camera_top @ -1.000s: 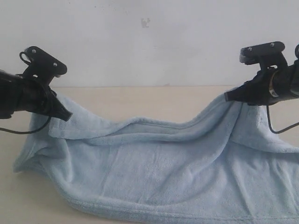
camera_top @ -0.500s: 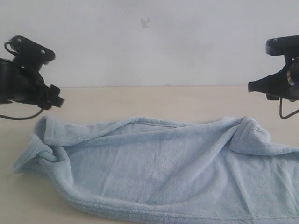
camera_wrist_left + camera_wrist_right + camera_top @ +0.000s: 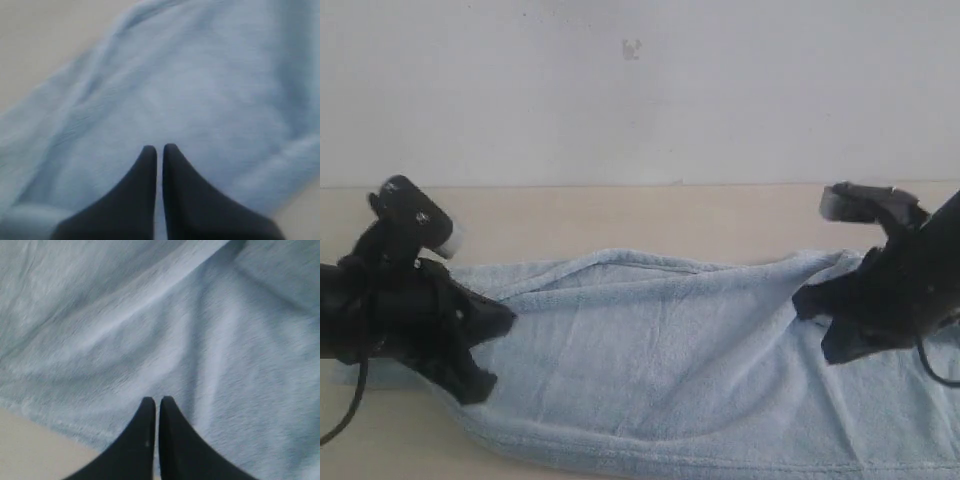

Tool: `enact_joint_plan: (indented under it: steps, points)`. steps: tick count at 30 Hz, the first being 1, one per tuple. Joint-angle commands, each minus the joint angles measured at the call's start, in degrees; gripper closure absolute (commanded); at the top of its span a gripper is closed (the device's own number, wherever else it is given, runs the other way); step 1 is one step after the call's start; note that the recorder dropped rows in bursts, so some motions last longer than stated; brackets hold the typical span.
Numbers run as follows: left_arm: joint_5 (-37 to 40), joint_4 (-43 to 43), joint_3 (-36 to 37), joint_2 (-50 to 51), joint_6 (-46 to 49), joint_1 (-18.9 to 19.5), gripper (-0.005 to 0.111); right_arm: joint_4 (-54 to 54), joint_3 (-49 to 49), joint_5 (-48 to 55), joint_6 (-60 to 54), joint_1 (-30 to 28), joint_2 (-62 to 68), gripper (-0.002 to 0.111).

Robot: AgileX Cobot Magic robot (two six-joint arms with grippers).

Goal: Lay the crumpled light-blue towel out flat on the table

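Observation:
The light-blue towel point(image 3: 660, 350) lies spread wide on the beige table point(image 3: 620, 215), with a rolled back edge and soft creases. My left gripper point(image 3: 505, 320) hangs low over the towel's left end, pointing inward. In the left wrist view the left gripper point(image 3: 159, 148) is shut with nothing between its fingers, above the towel point(image 3: 200, 75). My right gripper point(image 3: 800, 300) hovers over the towel's right part. The right wrist view shows the right gripper point(image 3: 157, 400) shut and empty too, with the creased towel point(image 3: 175, 315) under it. The towel's white tag is not visible.
A plain white wall stands behind the table. Bare table point(image 3: 40, 30) shows beyond the towel's edge in the left wrist view, and bare table point(image 3: 30, 440) lies beside the hem in the right wrist view. The towel's right end runs past the exterior view's edge.
Both grippers let go of the raised towel corners, which dropped onto the table. The arms then came down and inward over the towel, jaws shut.

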Motion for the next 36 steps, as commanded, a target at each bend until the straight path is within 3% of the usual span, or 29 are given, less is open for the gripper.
enact_joint_plan:
  steps: [1, 2, 3, 4, 7, 8, 10, 12, 19, 22, 27, 33, 36]
  points:
    - [2.0, 6.6, 0.1, 0.3, -10.8, -0.4, 0.103, 3.7, 2.4, -0.1, -4.9, 6.0, 0.0, 0.108]
    - [-7.0, 6.6, 0.1, 0.4, -15.6, -0.4, 0.103, 3.7, 2.4, 0.1, -5.2, 7.2, 0.0, 0.108]
    - [-23.3, 6.0, 0.2, 1.1, -21.5, -0.4, 0.103, 3.7, 2.4, 0.4, -5.9, 9.4, 0.0, 0.108]
    - [-27.3, 5.9, 0.2, 1.4, -20.4, -0.2, 0.103, 3.7, 2.4, 0.4, -6.5, 10.1, 0.0, 0.108]
    - [-22.9, -3.2, 0.2, 4.7, -4.0, 0.0, 0.103, 3.6, 2.4, -4.2, -10.8, 12.0, 0.0, 0.108]
    - [-25.6, -4.8, -0.2, 7.2, -0.8, 0.0, 0.103, 3.0, 2.4, -5.9, -10.8, 12.0, 0.0, 0.108]
    - [-41.1, -4.8, -3.5, 12.6, -0.7, 0.0, 0.103, 2.9, 2.4, -6.4, -10.8, 12.0, 0.0, 0.108]
    - [-50.3, -4.8, -8.0, 13.5, -0.4, -1.5, 0.103, 2.9, 2.4, -6.0, -10.7, 12.0, 0.0, 0.108]
    - [-59.2, -4.8, -11.6, 13.7, 7.2, -2.8, 0.103, 4.4, 2.4, -6.7, -10.1, 12.0, 0.0, 0.108]
    - [-57.5, -4.8, -11.7, 14.2, 7.2, -2.9, 0.103, 4.5, 2.4, -6.7, -10.1, 12.0, 0.0, 0.108]
    - [-46.5, -4.8, -10.2, 14.2, 7.1, -3.0, 0.103, 4.7, 2.4, -6.6, -10.0, 12.0, 0.0, 0.108]
    - [-29.6, -4.8, -11.5, 14.2, 0.8, -3.0, 0.103, 4.8, 2.4, -6.6, -10.0, 12.0, 0.0, 0.108]
    - [-15.2, -4.8, -13.9, 14.1, -5.2, -2.9, 0.103, 4.8, 2.4, -6.6, -10.0, 12.0, 0.0, 0.108]
